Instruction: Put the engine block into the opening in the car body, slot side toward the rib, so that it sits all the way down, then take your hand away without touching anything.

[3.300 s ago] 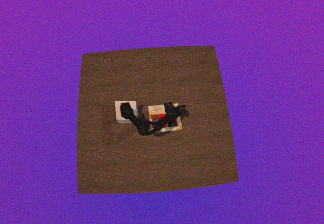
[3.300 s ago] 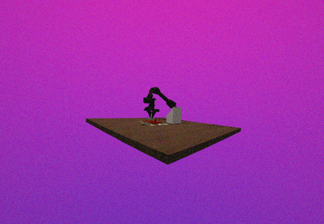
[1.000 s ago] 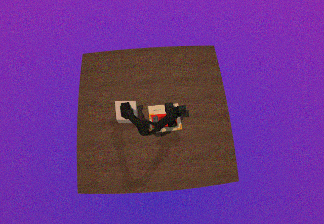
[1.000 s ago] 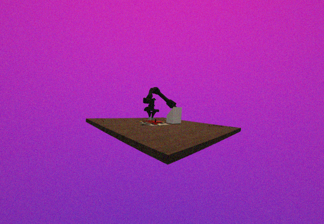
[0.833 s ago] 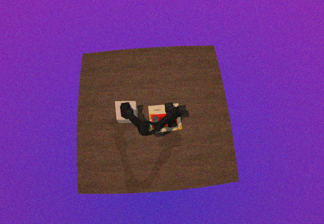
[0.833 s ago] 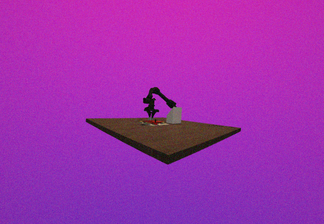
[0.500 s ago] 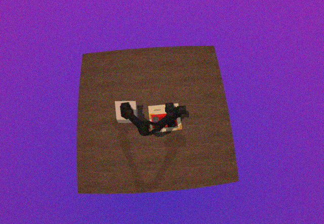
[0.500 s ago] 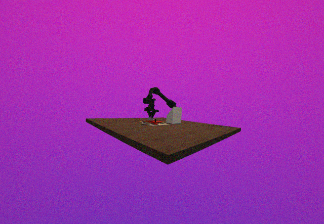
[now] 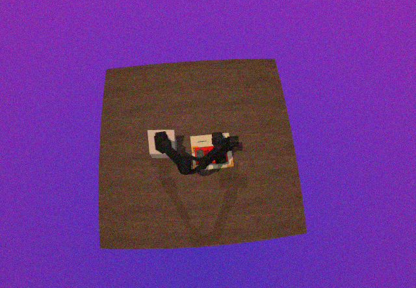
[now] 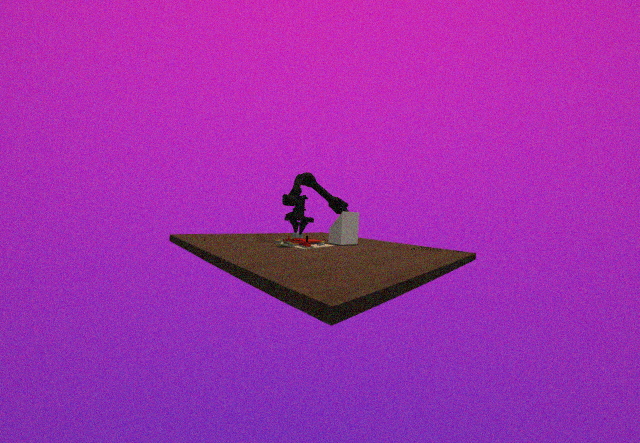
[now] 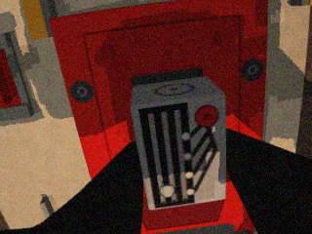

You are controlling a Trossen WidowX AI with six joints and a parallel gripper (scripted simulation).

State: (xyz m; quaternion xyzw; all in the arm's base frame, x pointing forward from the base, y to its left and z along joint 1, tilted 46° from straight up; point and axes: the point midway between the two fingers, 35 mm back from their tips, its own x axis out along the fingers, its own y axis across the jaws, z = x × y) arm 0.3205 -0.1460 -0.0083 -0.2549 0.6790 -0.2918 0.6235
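Note:
My gripper (image 11: 179, 145) (image 10: 298, 232) is shut on the grey engine block (image 11: 168, 146), which stands between the black fingers in the wrist view. One side of the block has black slots, slanted bars and a red disc; its top has a ring. The block is held over the red car body (image 11: 73, 54) (image 9: 208, 149), whose two dark round bolts show at the sides. A dark strip of the opening (image 11: 167, 76) shows just behind the block's top edge. The block hides the rest of the opening, and I cannot make out the rib.
The car body lies on a cream board (image 9: 198, 140) with orange corners. A grey frame (image 11: 24, 73) with red inside stands at the left of the wrist view. A pale box (image 9: 152, 144) (image 10: 346, 229) under the arm's base stands beside the board on the brown table (image 9: 188, 93).

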